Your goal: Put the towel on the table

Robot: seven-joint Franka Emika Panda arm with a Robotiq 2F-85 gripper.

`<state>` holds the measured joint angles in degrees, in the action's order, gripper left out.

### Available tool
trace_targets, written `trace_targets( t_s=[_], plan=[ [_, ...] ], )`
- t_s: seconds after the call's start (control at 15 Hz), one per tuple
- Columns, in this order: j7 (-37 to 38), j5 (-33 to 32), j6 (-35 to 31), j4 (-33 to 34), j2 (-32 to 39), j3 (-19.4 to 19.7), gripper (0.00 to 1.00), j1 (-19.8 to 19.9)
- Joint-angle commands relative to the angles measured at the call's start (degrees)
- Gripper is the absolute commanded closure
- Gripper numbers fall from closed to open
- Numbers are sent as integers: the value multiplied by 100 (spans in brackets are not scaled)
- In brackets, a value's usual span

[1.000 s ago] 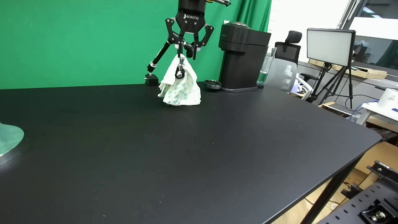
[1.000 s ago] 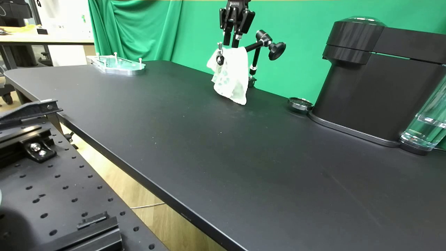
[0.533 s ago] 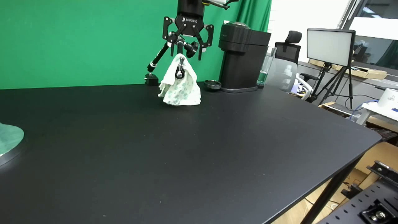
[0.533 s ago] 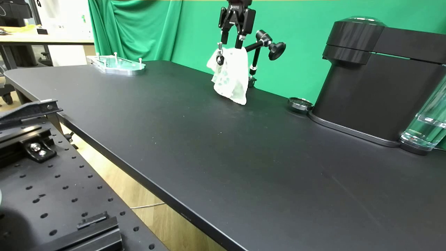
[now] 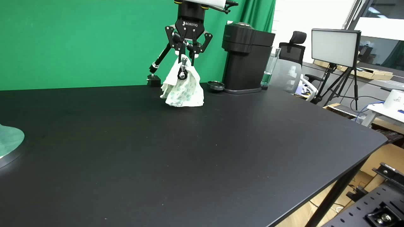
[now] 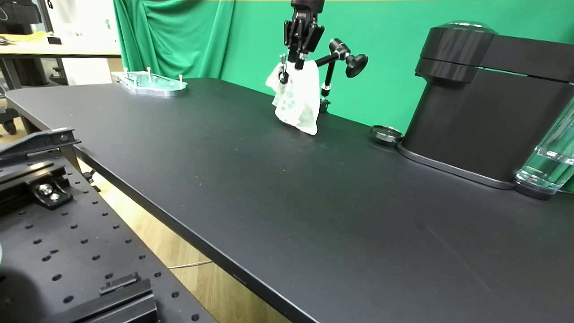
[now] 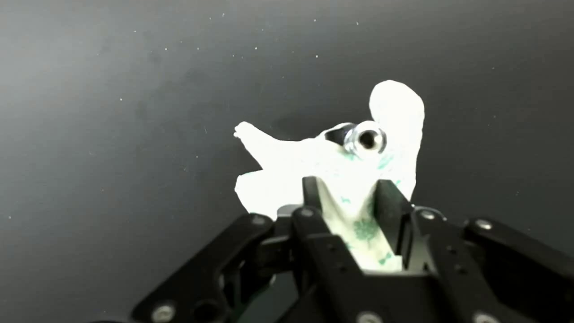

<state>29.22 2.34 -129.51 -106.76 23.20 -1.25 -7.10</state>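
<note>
White towel point(image 5: 184, 93) with scattered green motifs, gathered to a peak and fanning out below in soft folds! It hangs at a black jointed stand point(image 6: 339, 49), near the edge of the worktop point(image 5: 202, 164), a metal fitting point(image 5: 182, 71) showing in front of the cloth. And the hand point(image 5: 186, 61) is right at that peak: fingers point(image 7: 310, 193) fairly close together, cloth between them in the wrist view, though whether they grip it, I cannot tell. Lettering on its body, clear as day: ROBOTIQ! The worktop is black, dotted with pale specks. Behind, a green backdrop point(image 5: 88, 44); a small round dish point(image 5: 216, 86) just beside a black machine point(image 5: 243, 63); farther off, an office chair point(image 5: 292, 52) and a tripod-mounted screen point(image 5: 335, 47).
</note>
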Motion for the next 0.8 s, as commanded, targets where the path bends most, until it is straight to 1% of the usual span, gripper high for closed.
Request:
trace_targets(
  t_s=[0.0, 0.07, 0.13, 0.47, 0.73],
  plan=[
    [196, 93, 166, 238, 73, 84, 91, -86],
    [193, 101, 164, 243, 65, 81, 98, -91],
    [190, 103, 162, 245, 56, 80, 99, -98],
    [168, 133, 160, 222, 16, 79, 100, -98],
    [156, 148, 202, -64, -375, 96, 100, -82]
  ],
)
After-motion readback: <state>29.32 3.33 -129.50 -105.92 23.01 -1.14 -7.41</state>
